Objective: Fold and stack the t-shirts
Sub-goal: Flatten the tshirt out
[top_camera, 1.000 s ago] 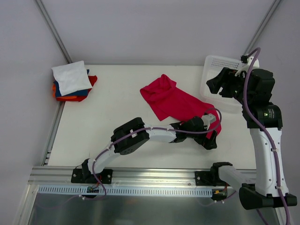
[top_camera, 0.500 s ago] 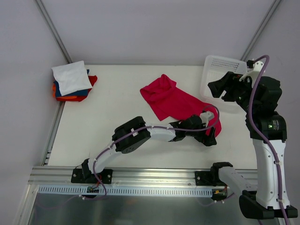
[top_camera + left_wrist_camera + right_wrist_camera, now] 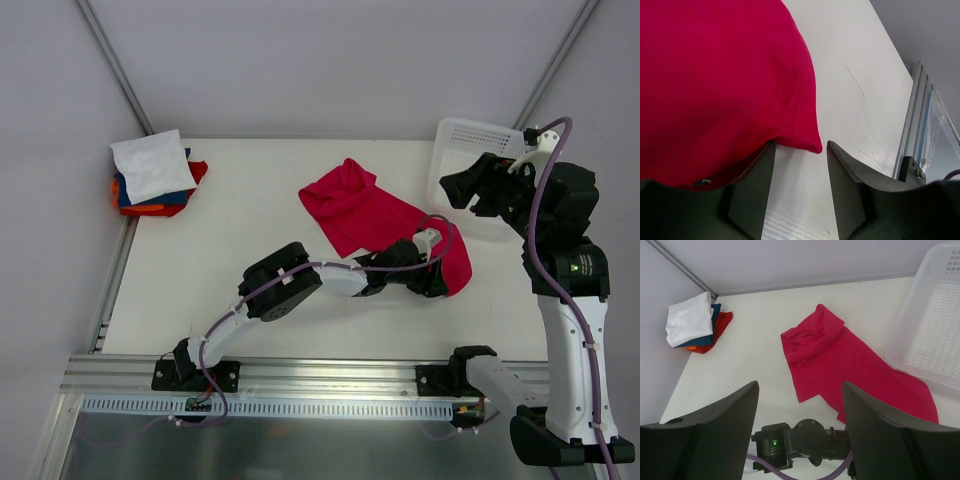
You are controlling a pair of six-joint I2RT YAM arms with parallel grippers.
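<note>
Between the parted, unclamped fingers of the left gripper [image 3: 800,160] lies a corner of the crimson shirt [image 3: 715,85]; the right gripper [image 3: 800,387] hangs spread wide, holding nothing.

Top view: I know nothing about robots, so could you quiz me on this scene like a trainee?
1. True or false: the red t-shirt sits inside the basket.
2. Which colour tops the folded stack? A white, B blue, C orange.
3. Fill in: the left gripper has its fingers either side of the red t-shirt's ____.
Key: 1 false; 2 A; 3 corner.
</note>
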